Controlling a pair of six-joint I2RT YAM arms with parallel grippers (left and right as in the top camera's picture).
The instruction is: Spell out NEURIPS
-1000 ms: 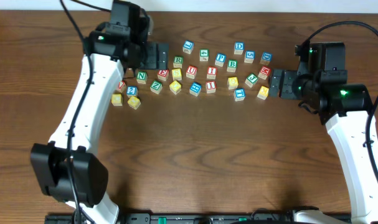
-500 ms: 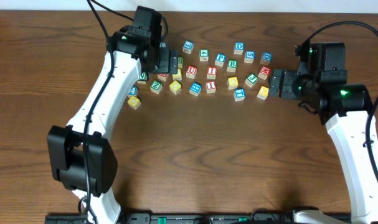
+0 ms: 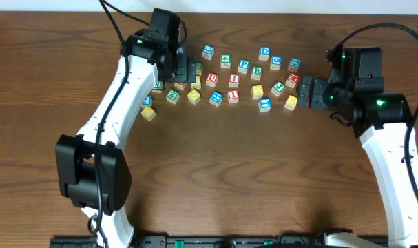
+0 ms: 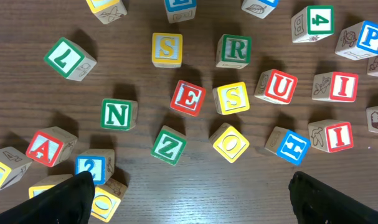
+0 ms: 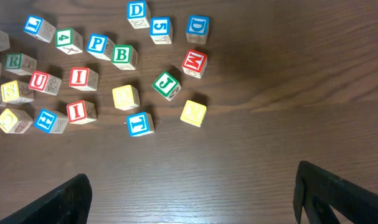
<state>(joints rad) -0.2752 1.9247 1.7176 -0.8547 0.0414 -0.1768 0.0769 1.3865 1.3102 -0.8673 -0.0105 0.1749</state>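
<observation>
Lettered wooden cubes lie scattered across the table's far middle. The left wrist view shows a green N, red E, green R, red U, red I, blue P and a yellow S, all lying apart. My left gripper hovers open over the left part of the group and holds nothing. My right gripper is open over bare wood at the group's right end. From there I see U, P and I.
Other cubes lie mixed in: green Z, yellow O, red A, blue 2, green B, red M, green J, blue D. Bare wooden table stretches toward the near side.
The left arm has come down a little above the group's left cubes and is now still. The right arm has not moved, and both grippers remain open.
</observation>
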